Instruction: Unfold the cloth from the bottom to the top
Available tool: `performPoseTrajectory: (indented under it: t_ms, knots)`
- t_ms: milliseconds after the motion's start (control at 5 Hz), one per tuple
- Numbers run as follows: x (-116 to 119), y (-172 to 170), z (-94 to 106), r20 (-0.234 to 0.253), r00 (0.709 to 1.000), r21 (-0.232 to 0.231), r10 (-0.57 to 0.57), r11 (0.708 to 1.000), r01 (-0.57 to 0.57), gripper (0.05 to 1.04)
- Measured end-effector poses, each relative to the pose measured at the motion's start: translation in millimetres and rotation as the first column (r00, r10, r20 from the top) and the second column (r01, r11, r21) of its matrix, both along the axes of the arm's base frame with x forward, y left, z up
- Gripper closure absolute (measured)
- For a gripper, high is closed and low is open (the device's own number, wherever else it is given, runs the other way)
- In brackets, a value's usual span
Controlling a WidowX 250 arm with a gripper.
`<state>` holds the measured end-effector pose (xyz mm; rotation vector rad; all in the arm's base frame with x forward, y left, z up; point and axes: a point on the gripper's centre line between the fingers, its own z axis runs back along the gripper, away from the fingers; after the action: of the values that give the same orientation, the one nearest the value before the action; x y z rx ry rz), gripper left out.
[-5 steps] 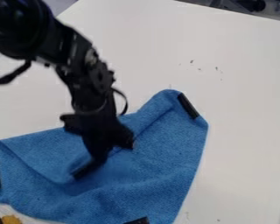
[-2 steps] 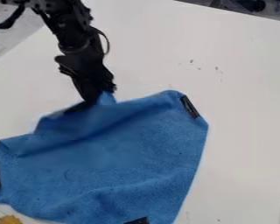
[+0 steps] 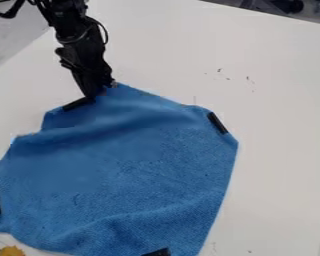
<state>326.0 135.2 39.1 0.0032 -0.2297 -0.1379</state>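
Observation:
The black gripper (image 3: 99,94) hangs at the upper left, shut on the top edge of the blue cloth (image 3: 142,160). That edge is raised toward the gripper, with a shaded fold running below it. The cloth spreads over the lower left of the table, wrinkled near its bottom. Black strips mark its corners: one at the right, one at the left edge, one at the bottom, and one beside the gripper.
The white table (image 3: 269,90) extends above and to the right of the cloth. A small yellow-orange object (image 3: 12,251) lies at the bottom left corner. Dark items stand beyond the table's far edge at the top right.
The gripper has moved up and slightly left from the cloth's middle, drawing the held edge with it. The cloth now spreads farther toward the top, and its upper left part has opened out.

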Motion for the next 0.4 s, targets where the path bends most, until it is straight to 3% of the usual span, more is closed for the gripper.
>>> performPoseTrajectory:
  t_ms: [400]
  knots:
    - [11, 11, -25.4, -0.036, 0.998, -0.024, -0.054, 0.998, 0.054, 1.030]
